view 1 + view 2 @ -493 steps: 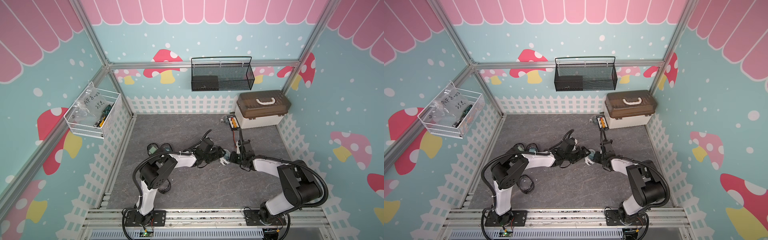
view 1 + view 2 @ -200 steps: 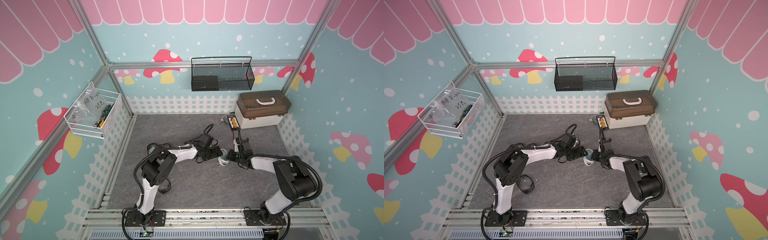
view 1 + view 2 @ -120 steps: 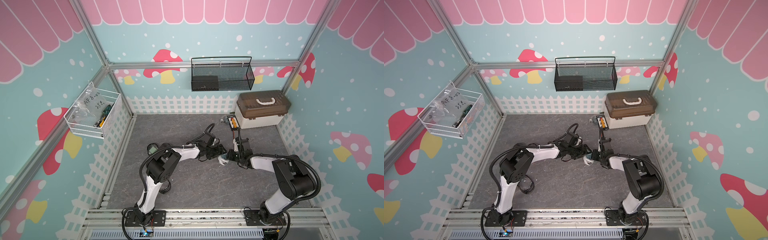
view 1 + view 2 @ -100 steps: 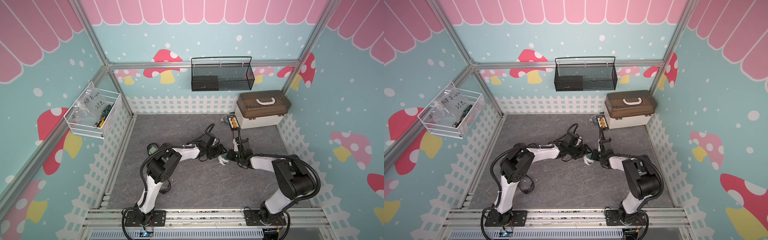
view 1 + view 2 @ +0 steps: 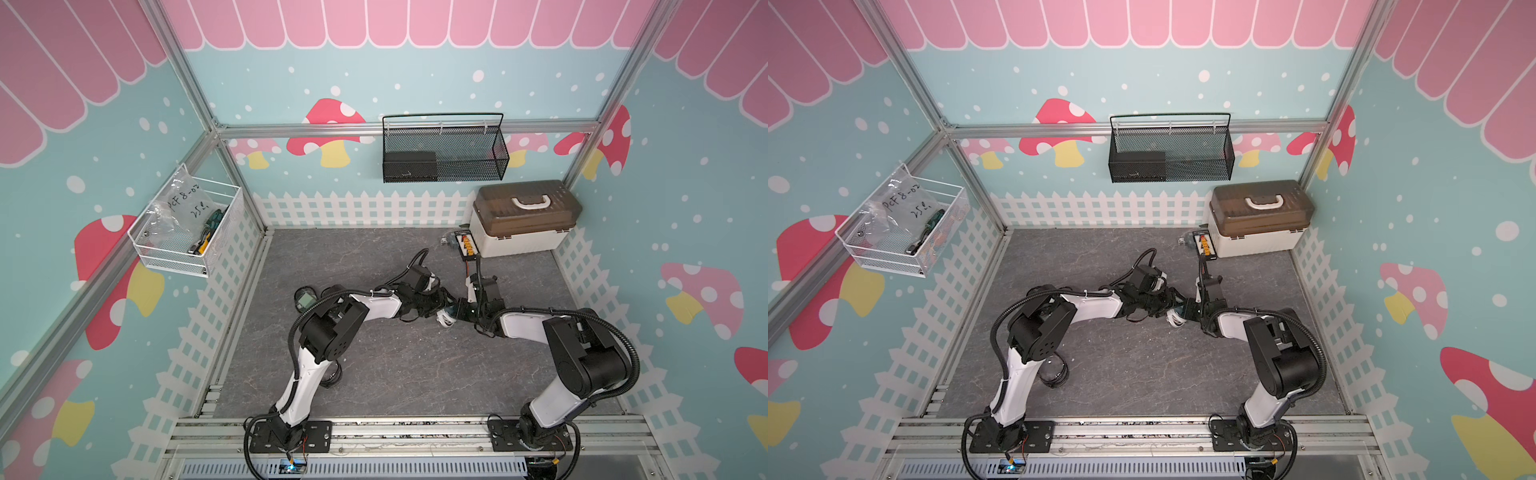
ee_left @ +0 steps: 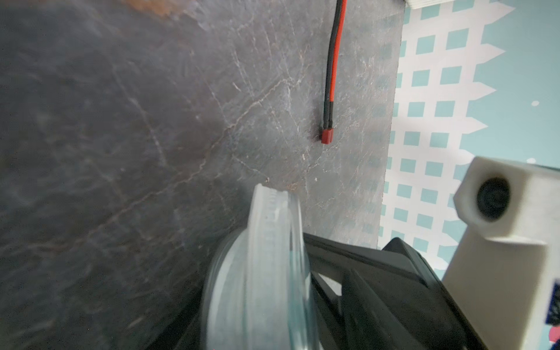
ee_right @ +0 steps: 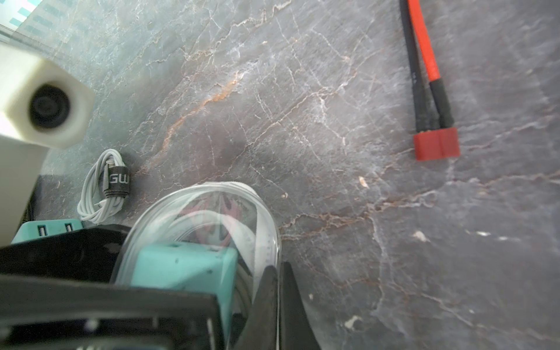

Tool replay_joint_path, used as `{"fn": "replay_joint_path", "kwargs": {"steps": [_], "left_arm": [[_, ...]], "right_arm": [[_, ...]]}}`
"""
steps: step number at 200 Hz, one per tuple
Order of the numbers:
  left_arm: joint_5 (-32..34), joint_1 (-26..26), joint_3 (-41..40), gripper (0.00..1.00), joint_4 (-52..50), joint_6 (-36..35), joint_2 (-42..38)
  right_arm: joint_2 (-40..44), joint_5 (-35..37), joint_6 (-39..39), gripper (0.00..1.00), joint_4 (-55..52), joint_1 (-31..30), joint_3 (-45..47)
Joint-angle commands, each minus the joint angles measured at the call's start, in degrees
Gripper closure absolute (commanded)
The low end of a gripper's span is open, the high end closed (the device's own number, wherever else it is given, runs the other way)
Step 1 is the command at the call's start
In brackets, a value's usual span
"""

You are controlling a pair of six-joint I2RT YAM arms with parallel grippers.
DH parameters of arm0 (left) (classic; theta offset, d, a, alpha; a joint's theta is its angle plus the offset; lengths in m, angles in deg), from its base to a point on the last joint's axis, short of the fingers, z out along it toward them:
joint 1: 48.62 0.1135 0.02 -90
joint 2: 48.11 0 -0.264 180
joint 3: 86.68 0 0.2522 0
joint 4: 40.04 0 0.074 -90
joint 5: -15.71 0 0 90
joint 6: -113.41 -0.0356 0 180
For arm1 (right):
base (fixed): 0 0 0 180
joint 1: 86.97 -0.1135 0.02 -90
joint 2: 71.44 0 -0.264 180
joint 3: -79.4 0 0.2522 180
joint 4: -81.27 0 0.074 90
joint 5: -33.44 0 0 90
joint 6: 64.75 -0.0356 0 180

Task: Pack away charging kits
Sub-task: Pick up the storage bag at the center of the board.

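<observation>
Desk: a grey stone-patterned desk [image 5: 395, 374] is fenced by a white picket border along its left, far and right edges; both arm bases are bolted at the near edge.
Clear pouch: a clear pouch [image 7: 206, 212] is held on edge near the middle of the desk, between the two arms. Whether it touches the desk cannot be told.
Pouch contents: a teal charger [image 7: 181, 266] is seen inside it.
Right fingers: the right fingers [image 7: 277, 291] are pressed together on the rim of the clear pouch.
Left fingers: the left fingers [image 5: 444, 306] are set against the opposite side of the pouch. They are apart.
Loose kit: a second teal charger [image 7: 45, 231] and a coiled white cable [image 7: 103, 188] are laid on the desk just beside the pouch.
Left side: one black-rimmed pouch [image 5: 305, 298] is seen behind the left arm's elbow. Another black-rimmed pouch [image 5: 1052, 372] is partly covered by that arm, nearer the near edge.
Far right corner: a beige box [image 5: 523, 224] with a brown lid is set in the corner, with a black board [image 5: 466, 246] just beside it.
Wire: a red and black wire [image 6: 331, 60] is run from the board toward the middle; its red plug [image 7: 436, 147] is laid near the pouch, apart from it.
Open room: bare surface is shown between the arm bases at the near edge, in the far left corner, and along the right edge.
Walls: a black mesh basket [image 5: 444, 153] is hung on the far wall and a white wire basket [image 5: 187, 232] on the left wall, both above the desk.
</observation>
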Motion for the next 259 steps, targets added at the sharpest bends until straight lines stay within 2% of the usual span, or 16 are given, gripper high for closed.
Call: {"fn": "replay_joint_path", "kwargs": {"steps": [1,28,68,130,147,162,187,211,220,229,246,259], "left_arm": [[0.65,-0.19,-1.00,0.42,-5.36,0.87,4.70],[0.30,-0.14,-0.68,0.51,-5.54,0.74,5.56],[-0.27,-0.01,-0.63,0.75,-5.71,0.61,6.08],[0.02,-0.02,-1.94,0.91,-5.02,-0.92,2.48],[0.51,-0.01,-2.76,0.95,-4.60,-1.95,-0.24],[1.46,-0.01,-3.97,1.00,-3.65,-3.14,-3.67],[5.26,-0.01,-7.16,1.00,-2.47,-5.71,-11.53],[7.76,-0.02,-13.00,1.00,4.90,-7.49,-21.12],[8.63,-0.08,-15.30,1.00,8.00,-8.50,-25.12],[9.86,-0.22,-17.40,1.00,10.50,-10.33,-29.33],[13.81,-1.07,-20.72,1.00,13.08,-15.83,-37.41],[18.83,-2.38,-22.34,1.00,12.59,-20.98,-43.65]], "right_arm": [[-1.20,-2.15,-0.43,1.00,-2.09,-0.96,0.54],[-1.03,-2.11,-0.55,1.00,-2.04,-0.96,0.44],[-0.63,-2.03,-0.63,1.00,-2.08,-1.02,0.36],[4.86,-1.53,-0.12,1.00,-6.01,-0.96,-0.22],[9.11,-0.74,0.54,0.94,-9.23,-0.98,-0.67],[13.31,0.11,1.03,0.86,-11.77,-0.96,-0.79],[20.40,1.46,1.52,0.70,-15.94,-0.96,-0.69],[27.58,0.84,1.83,0.66,-18.25,-1.05,-1.16],[30.53,0.53,1.62,0.62,-18.19,-1.42,-1.29],[33.70,1.25,1.09,0.58,-17.89,-2.51,-1.29],[40.03,4.95,0.06,0.42,-15.01,-6.64,-0.31],[43.44,8.60,1.97,0.37,-14.14,-11.80,-1.03]]}}
